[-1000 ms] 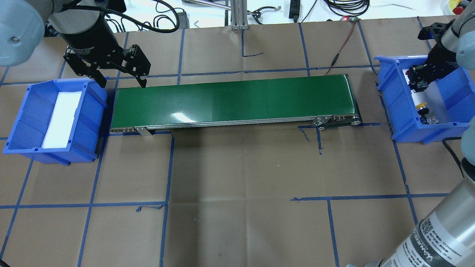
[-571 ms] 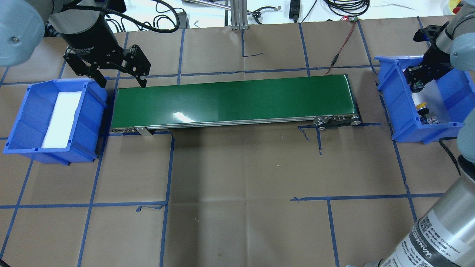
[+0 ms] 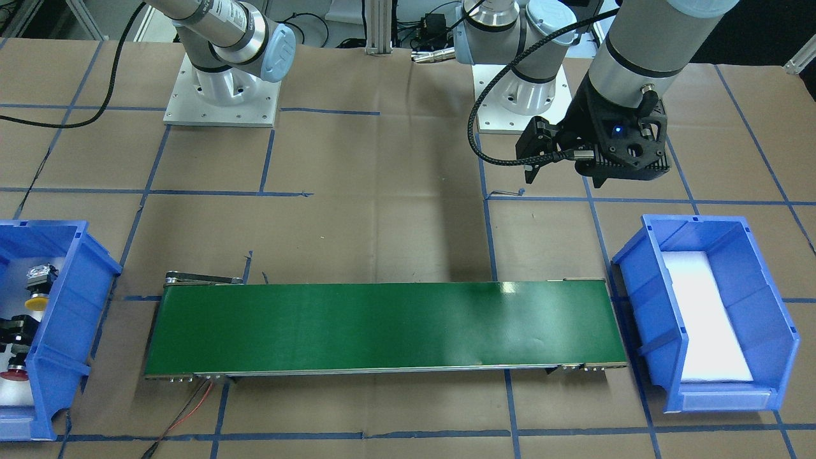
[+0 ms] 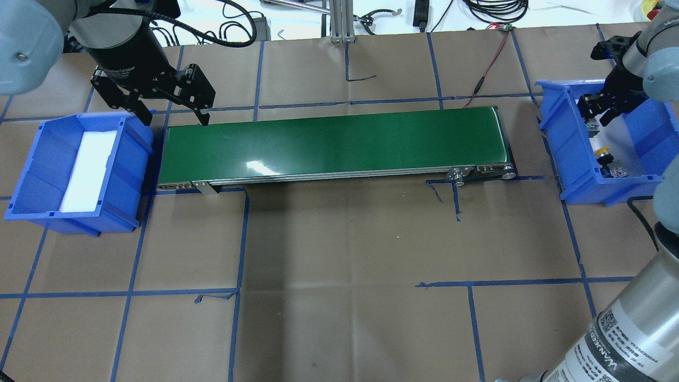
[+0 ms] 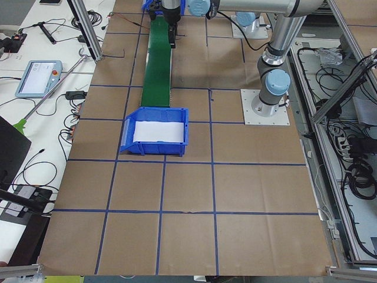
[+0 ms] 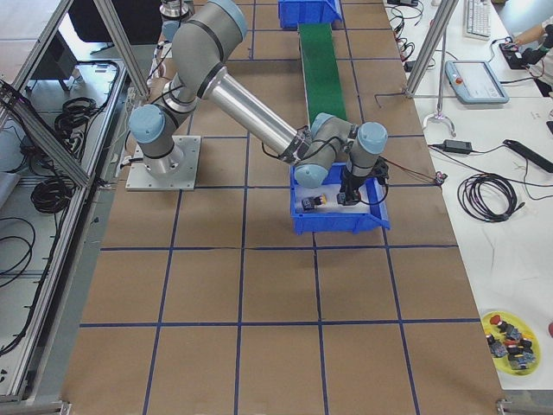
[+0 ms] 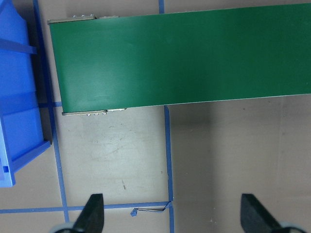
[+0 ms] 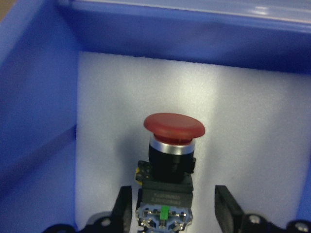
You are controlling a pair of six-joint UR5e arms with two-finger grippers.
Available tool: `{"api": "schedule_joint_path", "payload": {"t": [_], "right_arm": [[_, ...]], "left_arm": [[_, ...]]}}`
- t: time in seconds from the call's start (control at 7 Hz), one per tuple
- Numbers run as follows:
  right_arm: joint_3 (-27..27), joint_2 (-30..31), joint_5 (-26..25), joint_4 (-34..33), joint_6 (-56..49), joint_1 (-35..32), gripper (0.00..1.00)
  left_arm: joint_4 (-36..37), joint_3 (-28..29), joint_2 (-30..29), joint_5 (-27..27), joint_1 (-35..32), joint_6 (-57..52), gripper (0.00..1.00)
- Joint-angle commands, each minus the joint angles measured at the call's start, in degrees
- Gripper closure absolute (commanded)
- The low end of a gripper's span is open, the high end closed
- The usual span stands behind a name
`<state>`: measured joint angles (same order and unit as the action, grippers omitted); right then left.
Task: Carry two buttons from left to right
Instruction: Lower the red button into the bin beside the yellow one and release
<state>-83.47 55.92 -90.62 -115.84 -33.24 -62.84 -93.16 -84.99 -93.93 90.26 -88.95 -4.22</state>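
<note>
The red-capped button lies on white foam in the right blue bin, with its black contact block toward the camera. My right gripper is open, its fingers on either side of the block with a small gap on each side. The yellow-capped button lies in the same bin, nearer the robot; it also shows in the front-facing view, beside the red button. My left gripper hangs open and empty at the left end of the belt, its fingertips wide apart.
A green conveyor belt runs between the two bins. The left blue bin holds only a white foam pad. Blue tape lines cross the brown paper table. A red wire leads off the belt's far right corner.
My right gripper has shifted a little toward the far end of the right bin. The left arm has not moved.
</note>
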Motion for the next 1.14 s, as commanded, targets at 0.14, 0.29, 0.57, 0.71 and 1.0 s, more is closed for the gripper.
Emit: {"api": "schedule_joint_path", "payload": {"t": [0.14,0.29,0.57,0.71,1.0], "right_arm": [[0.59,1.47,-0.52,0.70,0.11,0.09,0.04],[0.68,3.56,-0.61,0.96,0.11,0.00,0.04],[0.77,9.70,0.26,6.10,0.11,0.00,0.00],[0.77,14.61,0.53,10.59,0.11,-0.52,0.00],[0.94,23.23,0.01,12.22,2.11,-6.73,0.00]], "left_arm": [[0.00,0.00,-0.03,0.00,0.00,0.00,0.00],[0.00,0.00,-0.03,0.00,0.00,0.00,0.00],[0.00,0.00,0.06,0.00,0.00,0.00,0.00],[0.00,0.00,-0.03,0.00,0.00,0.00,0.00],[-0.09,0.00,0.06,0.00,0.00,0.00,0.00]]}}
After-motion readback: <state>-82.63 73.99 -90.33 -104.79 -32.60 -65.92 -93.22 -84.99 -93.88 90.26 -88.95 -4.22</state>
